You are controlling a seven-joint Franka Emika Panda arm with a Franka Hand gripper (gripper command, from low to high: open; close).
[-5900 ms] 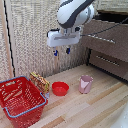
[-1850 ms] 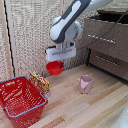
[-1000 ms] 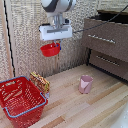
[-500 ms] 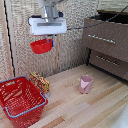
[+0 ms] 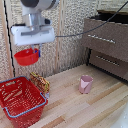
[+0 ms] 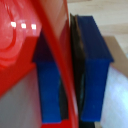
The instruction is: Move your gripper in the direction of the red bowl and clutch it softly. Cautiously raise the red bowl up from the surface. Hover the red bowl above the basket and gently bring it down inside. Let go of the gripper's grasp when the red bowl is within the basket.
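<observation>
Up in the air, the white boxy robot hand with its short blue-tipped fingers (image 5: pixel 35 51) is carrying the small, shallow red plastic bowl (image 5: pixel 26 57), pinching it by the rim. The bowl hangs clear of the floor, tilted a little, its open side facing up and toward the exterior view's left. It sits above the big red plastic-mesh shopping basket with the blue-grey rim (image 5: pixel 31 110), over the basket's far side, with open air between the two.

From the wrist view you can see the grip properly: two dark blue pads (image 6: pixel 95 65) clamped on the thin red wall of the bowl (image 6: pixel 20 45), one pad on each face of it, the rim running between them as a bright red curve. The hand (image 6: pixel 67 75) is clenched on that rim, no gap showing.

The basket rests on the pale wooden plank floor (image 5: pixel 85 107), at the exterior view's lower left. Just behind it, against the woven wicker wall (image 5: pixel 70 35), lies a small brownish, patterned bundle (image 5: pixel 40 81); I can't make out what it is. Well over toward the exterior view's right stands a pink plastic cup (image 5: pixel 86 84), upright on the planks, apart from everything else. Behind that is a dark wooden chest of drawers (image 5: pixel 107 42), with a black cable (image 5: pixel 80 31) running from the arm toward it.
</observation>
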